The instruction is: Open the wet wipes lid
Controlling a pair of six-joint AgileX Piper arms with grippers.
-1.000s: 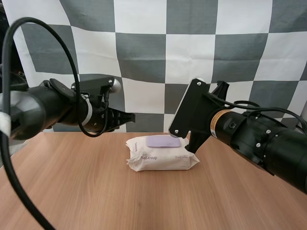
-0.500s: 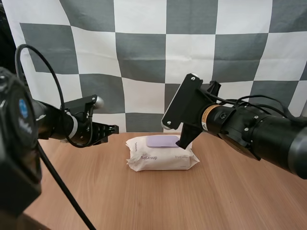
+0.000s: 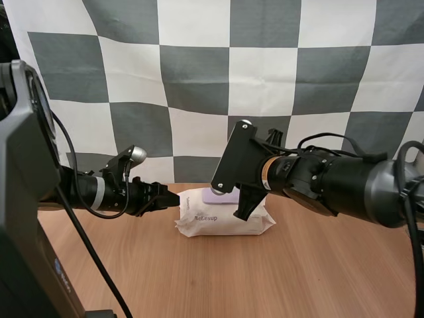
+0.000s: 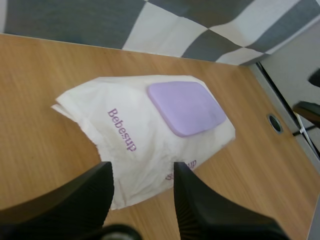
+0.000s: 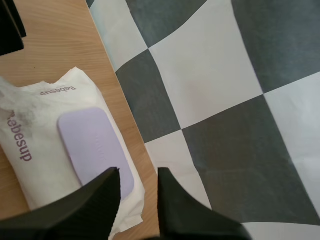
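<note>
Wet wipes pack [image 3: 225, 220] is laid crosswise on the table [image 3: 132, 265], centre of the high view, long axis left to right.
The left gripper [image 3: 167, 199], fingers parted and empty, is held at the pack's left end. The right gripper [image 5: 139, 176], likewise parted and empty, is poised at the closed purple lid [image 3: 213, 197] and is judged the farther.

The left gripper [image 3: 169, 199] has dropped and slid up to the left end of the wipes pack [image 3: 218, 222] (almost touching); the right gripper [image 3: 244, 204] has drifted leftward, lower over it.
</note>
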